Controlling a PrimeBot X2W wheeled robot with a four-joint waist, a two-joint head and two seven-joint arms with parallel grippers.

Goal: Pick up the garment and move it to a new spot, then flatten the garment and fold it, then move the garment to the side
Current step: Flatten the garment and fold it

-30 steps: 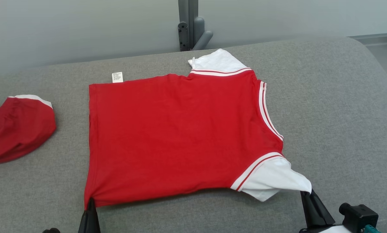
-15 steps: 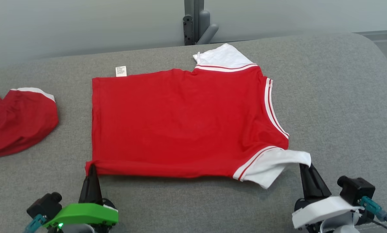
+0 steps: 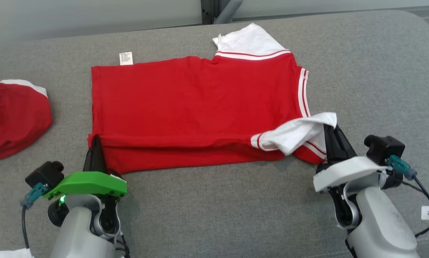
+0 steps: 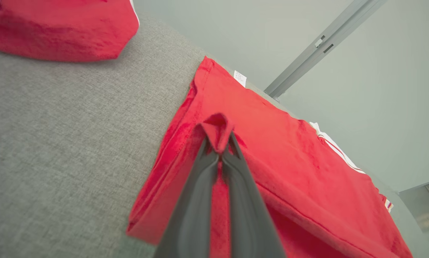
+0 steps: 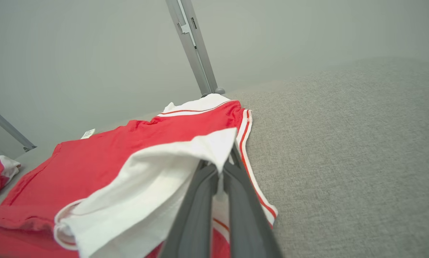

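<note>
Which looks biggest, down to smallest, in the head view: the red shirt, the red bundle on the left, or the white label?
1. red shirt, by far the largest.
2. red bundle, though the picture's edge cuts it off.
3. white label, tiny.

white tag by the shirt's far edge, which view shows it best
The head view: the tag lies unobstructed at the red shirt's far edge. The left wrist view shows it small and slanted; the right wrist view, a distant sliver.
</note>
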